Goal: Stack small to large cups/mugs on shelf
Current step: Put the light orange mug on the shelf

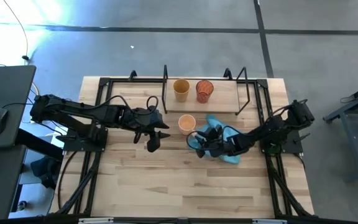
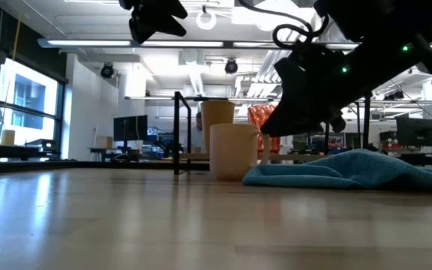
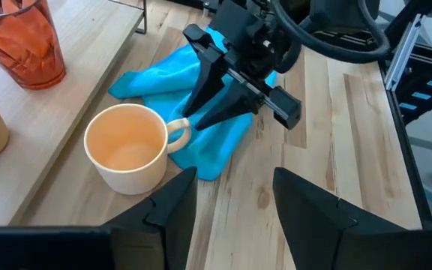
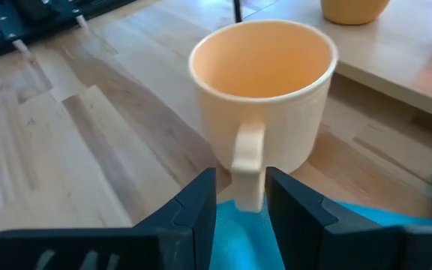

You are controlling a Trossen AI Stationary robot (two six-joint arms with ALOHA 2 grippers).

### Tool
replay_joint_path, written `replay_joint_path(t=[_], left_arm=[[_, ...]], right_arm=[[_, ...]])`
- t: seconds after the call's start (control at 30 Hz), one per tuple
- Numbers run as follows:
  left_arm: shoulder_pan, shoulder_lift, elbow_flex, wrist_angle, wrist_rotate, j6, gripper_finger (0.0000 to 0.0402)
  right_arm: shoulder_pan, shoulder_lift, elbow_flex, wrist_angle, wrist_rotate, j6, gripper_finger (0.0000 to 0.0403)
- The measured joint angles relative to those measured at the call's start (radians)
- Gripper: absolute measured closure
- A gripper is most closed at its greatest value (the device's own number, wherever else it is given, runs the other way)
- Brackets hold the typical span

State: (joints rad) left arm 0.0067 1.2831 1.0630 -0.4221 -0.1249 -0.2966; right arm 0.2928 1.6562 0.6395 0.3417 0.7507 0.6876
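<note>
Two end effectors face each other across your desk (image 1: 166, 186), with the light orange ceramic mug with a handle (image 1: 186, 123) between them. Your right end effector (image 4: 240, 196) sits just behind the mug's handle: in its wrist view the handle stands in the narrow gap between the two dark fingers (image 4: 190, 210), which are only slightly parted, and you cannot tell whether they touch it. The mug stands upright on the desk, mouth up, directly ahead of that end effector. Under and beside the right end effector lies the crumpled blue cloth (image 1: 229, 152), its near edge touching the mug's base by the handle.

Your left end effector (image 3: 235, 199) hovers on the mug's other side, fingers partly open and holding nothing; the mug sits just ahead of it.

Beyond the mug, farther from both end effectors, the low black metal-rod shelf with a pale wooden board (image 1: 229, 102) carries the mustard-yellow cup (image 1: 181, 89) and the red patterned cup (image 1: 204, 91), standing side by side and apart.
</note>
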Motion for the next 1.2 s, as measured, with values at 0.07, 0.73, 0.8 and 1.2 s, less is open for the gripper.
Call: replay_joint_path(t=[0.07, 0.73, 0.8, 1.2], left_arm=[[0.000, 0.000, 0.000, 0.000, 0.000, 0.000, 0.0236], [0.000, 0.000, 0.000, 0.000, 0.000, 0.004, 0.0236], [0.000, 0.000, 0.000, 0.000, 0.000, 0.004, 0.0236], [0.000, 0.000, 0.000, 0.000, 0.000, 0.001, 0.0236]], right_arm=[[-0.008, 0.000, 0.000, 0.000, 0.000, 0.001, 0.0295], [-0.071, 0.000, 0.000, 0.036, -0.080, -0.039, 0.0295], [-0.070, 0.000, 0.000, 0.036, -0.081, -0.039, 0.0298], [-0.070, 0.000, 0.000, 0.036, -0.082, -0.038, 0.0392]])
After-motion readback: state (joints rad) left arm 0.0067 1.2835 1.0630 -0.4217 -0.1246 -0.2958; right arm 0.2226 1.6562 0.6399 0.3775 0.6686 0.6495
